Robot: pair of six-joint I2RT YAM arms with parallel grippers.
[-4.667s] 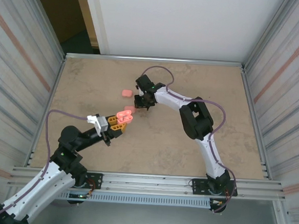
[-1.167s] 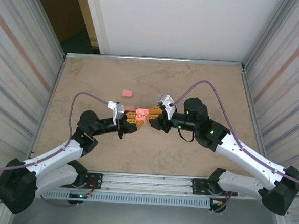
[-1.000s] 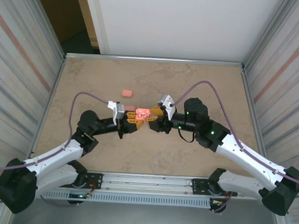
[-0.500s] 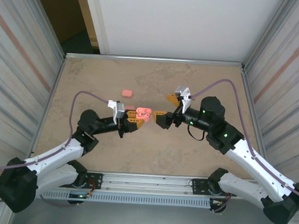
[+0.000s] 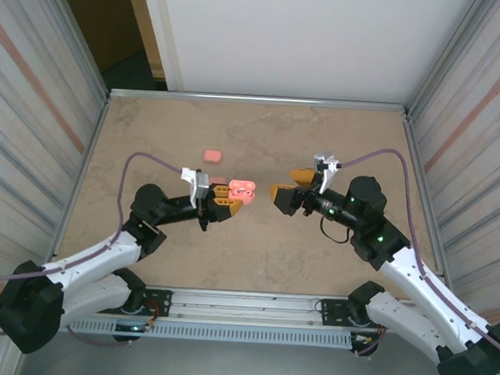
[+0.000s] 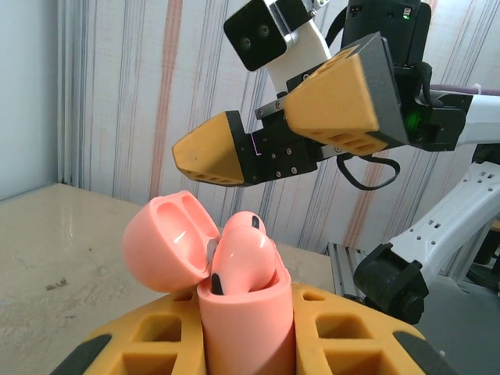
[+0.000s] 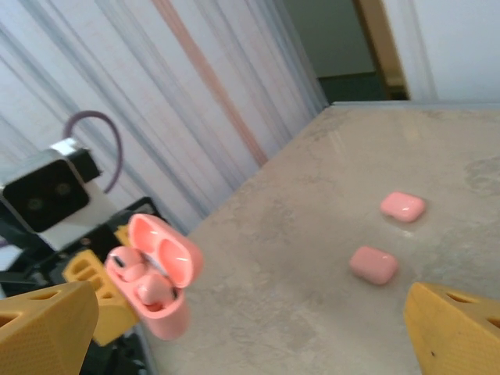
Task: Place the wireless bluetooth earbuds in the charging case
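A robotics lab cell. Striped walls stand outboard of the left gripper (image 5: 229, 201) and right gripper (image 5: 290, 185); an aluminium rail (image 5: 250, 303) runs behind them.

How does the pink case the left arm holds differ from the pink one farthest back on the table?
The held case has its lid flipped open, earbuds showing inside; the far case is closed. The held case is clamped in the left end effector, off the table; the far case lies flat. Both are pink.
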